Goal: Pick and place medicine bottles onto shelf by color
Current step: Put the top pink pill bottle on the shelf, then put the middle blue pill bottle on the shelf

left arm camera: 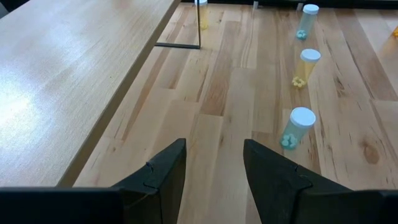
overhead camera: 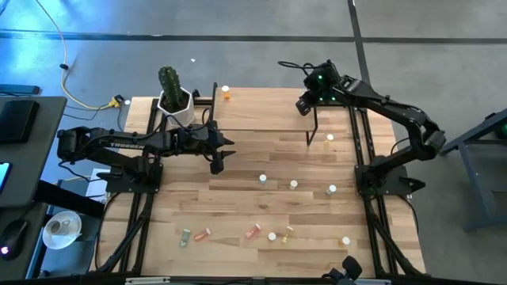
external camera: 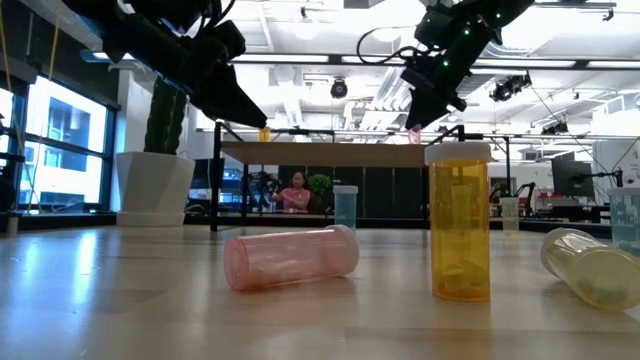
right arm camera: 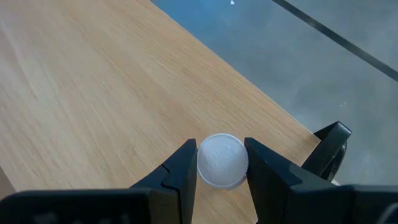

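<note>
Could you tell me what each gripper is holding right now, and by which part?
The right gripper holds a medicine bottle by its white cap, above the shelf. The left gripper holds nothing.

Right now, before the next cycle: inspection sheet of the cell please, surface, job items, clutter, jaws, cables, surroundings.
Surface: wooden tabletop, nothing spilled.
Job's things: shelf carries one orange bottle at its far left corner. Upright bottles and toppled ones spread over the near table.
Clutter: potted cactus by the shelf's left end.
Grippers: right gripper over the shelf's far right corner, jaws shut on a white-capped bottle; left gripper beside the shelf's front edge, jaws apart, empty.
Cables: yellow cable on the floor, off the table.
Surroundings: person in the room behind, well away.
</note>
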